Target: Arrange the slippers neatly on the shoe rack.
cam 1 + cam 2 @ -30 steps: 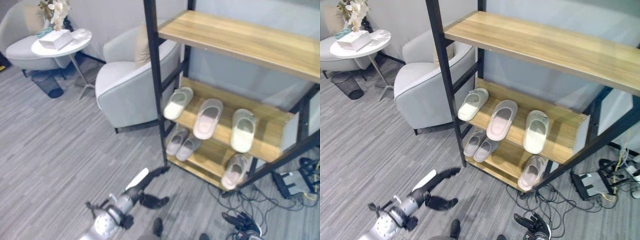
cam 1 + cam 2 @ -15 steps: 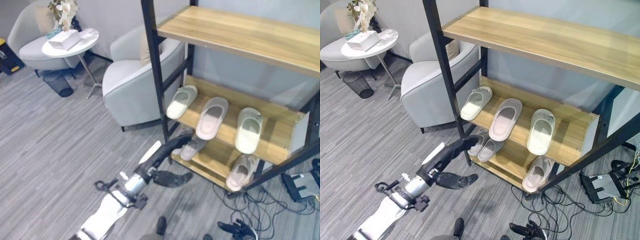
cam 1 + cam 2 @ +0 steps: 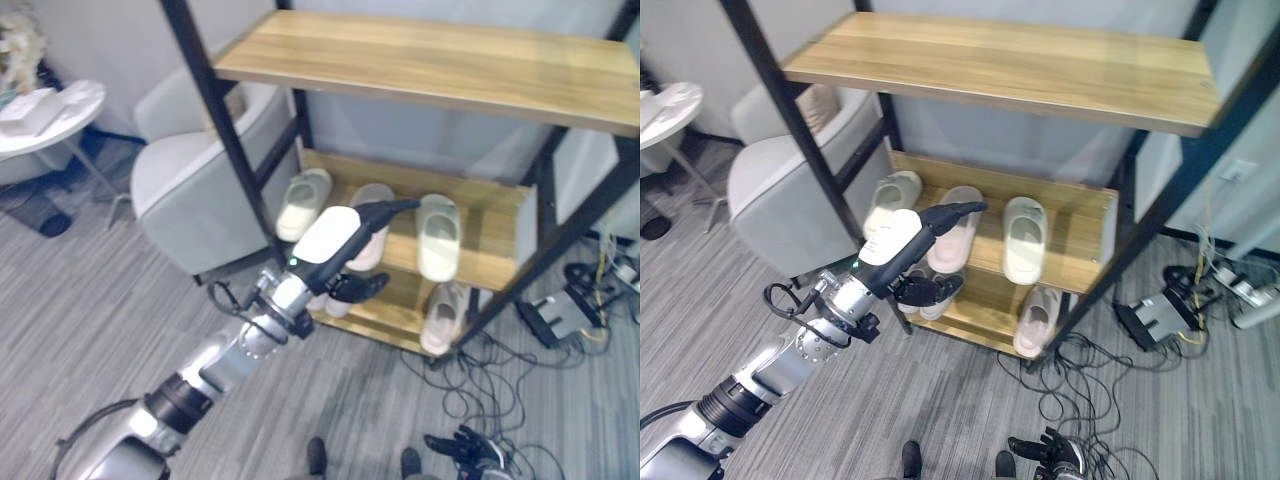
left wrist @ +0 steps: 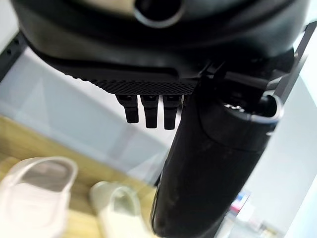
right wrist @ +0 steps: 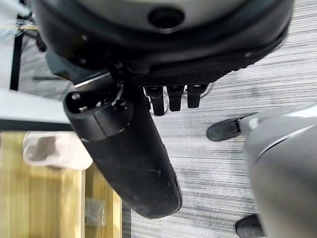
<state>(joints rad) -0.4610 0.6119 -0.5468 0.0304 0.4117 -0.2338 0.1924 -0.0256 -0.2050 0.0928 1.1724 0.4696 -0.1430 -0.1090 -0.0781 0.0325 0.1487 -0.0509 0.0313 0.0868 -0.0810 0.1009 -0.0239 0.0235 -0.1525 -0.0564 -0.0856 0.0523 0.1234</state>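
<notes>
Shoe rack (image 3: 430, 70): black frame, wooden shelves, stood against a pale wall on grey striped floor (image 3: 90, 330). Top shelf bare wood. Grey armchair (image 3: 185, 195) just beside the rack on the robot's left; small round white surface (image 3: 55, 115) further left.

Middle shelf held three slippers in a row: a cream slipper (image 3: 303, 203) at the left end, a pink slipper (image 3: 958, 228) in the middle, partly behind the arm, and a pale green slipper (image 3: 436, 236) toward the right, toes to the wall. Lower shelf: a pair of slippers (image 3: 932, 300) at the left, mostly hidden by the hand, and a single pink slipper (image 3: 444, 318) at the right front edge.

Left hand (image 3: 372, 215) reached out in front of the middle shelf, fingers straight and relaxed, holding nothing, tips over the pink slipper; contact could not be judged.

Right hand (image 5: 171, 96) low by the floor, fingers relaxed and empty in its wrist view.
</notes>
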